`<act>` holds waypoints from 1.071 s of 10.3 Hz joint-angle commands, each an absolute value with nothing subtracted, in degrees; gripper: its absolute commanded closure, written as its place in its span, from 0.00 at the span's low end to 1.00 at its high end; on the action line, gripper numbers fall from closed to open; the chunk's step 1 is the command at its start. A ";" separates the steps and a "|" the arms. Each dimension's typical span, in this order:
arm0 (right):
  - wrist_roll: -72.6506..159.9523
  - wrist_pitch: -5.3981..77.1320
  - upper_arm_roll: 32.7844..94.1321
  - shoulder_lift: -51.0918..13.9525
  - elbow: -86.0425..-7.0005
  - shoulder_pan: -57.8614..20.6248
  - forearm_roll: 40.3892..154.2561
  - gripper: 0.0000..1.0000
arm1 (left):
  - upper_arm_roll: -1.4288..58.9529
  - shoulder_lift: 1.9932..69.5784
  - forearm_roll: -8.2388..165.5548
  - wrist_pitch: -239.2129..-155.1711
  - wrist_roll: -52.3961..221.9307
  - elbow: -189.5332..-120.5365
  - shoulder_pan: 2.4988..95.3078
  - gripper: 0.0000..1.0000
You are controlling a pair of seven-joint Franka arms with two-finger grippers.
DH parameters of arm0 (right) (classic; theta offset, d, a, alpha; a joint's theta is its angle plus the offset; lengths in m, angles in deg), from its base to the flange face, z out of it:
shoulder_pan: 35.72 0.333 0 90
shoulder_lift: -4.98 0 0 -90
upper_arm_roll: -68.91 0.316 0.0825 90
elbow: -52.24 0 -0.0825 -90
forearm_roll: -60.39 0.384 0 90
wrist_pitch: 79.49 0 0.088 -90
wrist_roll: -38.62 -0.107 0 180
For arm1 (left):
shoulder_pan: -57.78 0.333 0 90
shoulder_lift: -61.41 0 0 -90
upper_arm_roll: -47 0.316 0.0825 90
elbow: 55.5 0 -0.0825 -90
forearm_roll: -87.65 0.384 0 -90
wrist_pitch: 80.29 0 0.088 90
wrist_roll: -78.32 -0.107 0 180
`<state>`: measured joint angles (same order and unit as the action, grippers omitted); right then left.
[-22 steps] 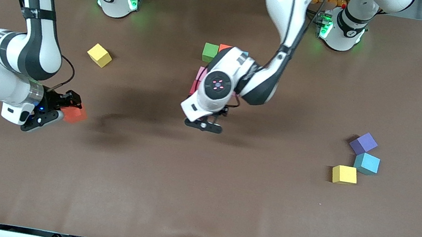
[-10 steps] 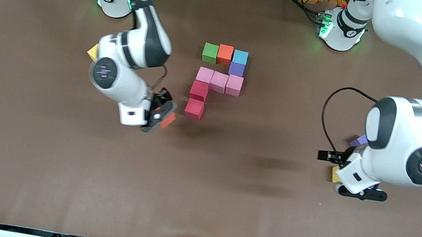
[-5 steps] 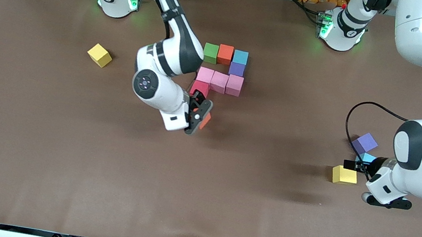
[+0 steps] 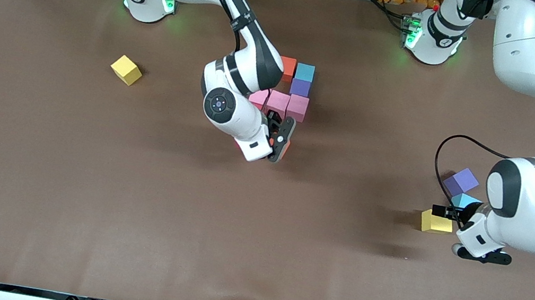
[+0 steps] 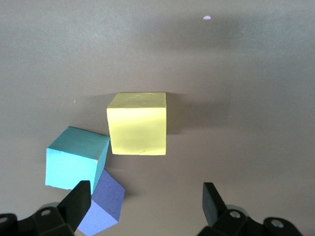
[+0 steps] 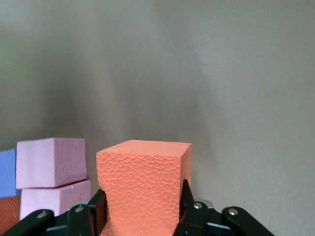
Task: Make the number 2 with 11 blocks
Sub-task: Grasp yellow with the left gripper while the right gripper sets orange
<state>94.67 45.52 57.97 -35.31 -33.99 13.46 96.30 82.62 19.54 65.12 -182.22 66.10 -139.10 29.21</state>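
My right gripper (image 4: 281, 140) is shut on an orange block (image 6: 145, 183), seen as an orange sliver (image 4: 285, 148) in the front view. It hangs just on the camera side of the pink row (image 4: 278, 102) of the partly built number 2 (image 4: 301, 87). That figure shows an orange, a light blue and a purple block plus three pink ones (image 6: 50, 162); the right arm hides its other blocks. My left gripper (image 5: 145, 204) is open and empty above the table beside a yellow block (image 5: 137, 123), with a light blue block (image 5: 76, 157) and a purple block (image 5: 106, 204) by one finger.
A second yellow block (image 4: 126, 69) lies alone toward the right arm's end of the table. The loose yellow (image 4: 434, 221), light blue (image 4: 462, 200) and purple (image 4: 461, 180) blocks cluster at the left arm's end. The brown table (image 4: 128, 214) spreads wide on the camera's side.
My right arm has carried the orange block from the right arm's end of the table over to the figure. My left arm left the figure and settled by the yellow block.
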 commanded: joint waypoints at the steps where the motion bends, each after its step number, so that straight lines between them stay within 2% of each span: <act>1: 100.92 45.23 61.07 -36.15 -34.06 10.00 96.61 1.00 | 81.72 18.44 66.56 -185.39 65.13 -139.61 28.95 0.00; 4: 102.33 45.49 61.87 -36.24 -36.09 9.11 93.62 1.00 | 81.54 15.71 66.56 -192.33 61.72 -139.70 29.04 0.00; 11: 103.04 46.81 62.76 -35.98 -38.99 8.32 90.98 1.00 | 78.38 14.83 66.56 -198.32 57.85 -144.35 30.36 0.00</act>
<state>102.65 46.05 61.38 -36.78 -37.75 9.50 92.16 79.49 14.43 65.19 -196.52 59.44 -142.79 29.97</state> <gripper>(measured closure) 0.419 0.000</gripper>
